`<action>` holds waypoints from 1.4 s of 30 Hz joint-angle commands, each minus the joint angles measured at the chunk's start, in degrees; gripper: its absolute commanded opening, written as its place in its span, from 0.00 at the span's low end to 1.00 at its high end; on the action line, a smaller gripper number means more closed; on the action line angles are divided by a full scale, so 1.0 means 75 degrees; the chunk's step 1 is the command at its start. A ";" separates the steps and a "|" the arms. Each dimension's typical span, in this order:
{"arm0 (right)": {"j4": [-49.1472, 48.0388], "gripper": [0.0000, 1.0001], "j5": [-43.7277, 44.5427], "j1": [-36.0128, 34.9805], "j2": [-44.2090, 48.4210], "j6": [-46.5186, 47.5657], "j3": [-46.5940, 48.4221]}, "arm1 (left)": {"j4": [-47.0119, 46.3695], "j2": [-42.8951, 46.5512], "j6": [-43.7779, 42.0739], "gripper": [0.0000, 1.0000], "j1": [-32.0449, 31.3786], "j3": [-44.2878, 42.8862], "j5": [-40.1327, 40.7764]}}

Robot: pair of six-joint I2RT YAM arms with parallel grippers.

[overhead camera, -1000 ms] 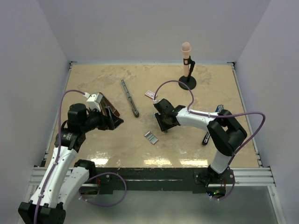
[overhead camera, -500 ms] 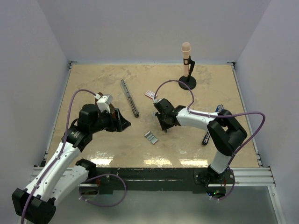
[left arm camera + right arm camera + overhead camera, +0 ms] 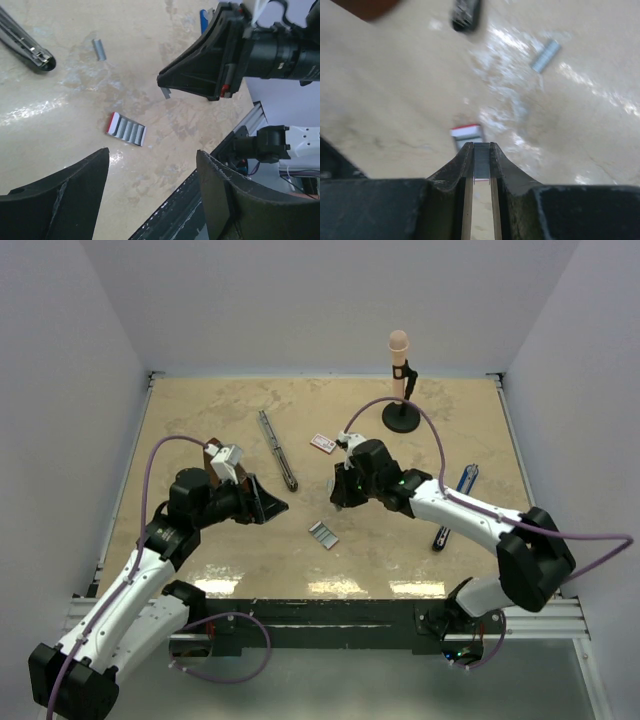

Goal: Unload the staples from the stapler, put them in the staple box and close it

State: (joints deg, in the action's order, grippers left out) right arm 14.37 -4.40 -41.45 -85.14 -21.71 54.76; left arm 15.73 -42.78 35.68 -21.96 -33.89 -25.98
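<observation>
Right gripper (image 3: 481, 150) jaws pinch a thin staple strip (image 3: 481, 166) above the surface. A ribbed staples block (image 3: 322, 533) lies at lower centre, well apart from the stapler (image 3: 277, 450) at upper centre-left. Left gripper (image 3: 151, 155) jaws are spread and empty. Unloading looks largely done.

Stapler: slim, long stapler (image 3: 277, 450), dark grey-black with silvery metal parts, lying flat on the table (image 3: 200, 420), angled from far left to nearer right.
Staples block: ribbed silvery-grey staples block (image 3: 322, 533) with one red edge, flat on the table, nearer than the stapler's near end and apart from it.
Held strip: thin silvery held strip (image 3: 481, 165), pinched between the right tool (image 3: 481, 146) fingers, above the table.
Loose strip: short grey loose strip (image 3: 99, 49), flat on the table near the stapler's dark tip.
</observation>
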 commanded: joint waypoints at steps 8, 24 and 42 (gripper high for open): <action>-0.4371 0.20 -0.3371 0.0125 0.1555 -0.3044 -0.0844 | -0.3044 -0.0178 0.0996 0.72 -0.0190 0.0370 -0.1763; -0.7307 0.21 -0.4241 0.0101 0.1755 -0.4956 -0.1630 | -0.4874 -0.0072 0.2109 0.62 -0.0237 0.0862 -0.2114; -0.7506 0.21 -0.4241 0.0007 0.1778 -0.5050 -0.1606 | -0.6993 -0.0307 0.3468 0.58 -0.0494 0.1425 -0.2126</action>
State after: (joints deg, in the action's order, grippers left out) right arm -38.65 -35.57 -40.88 -72.71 -59.02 42.65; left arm -27.97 -44.25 57.84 -24.86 -24.49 -41.76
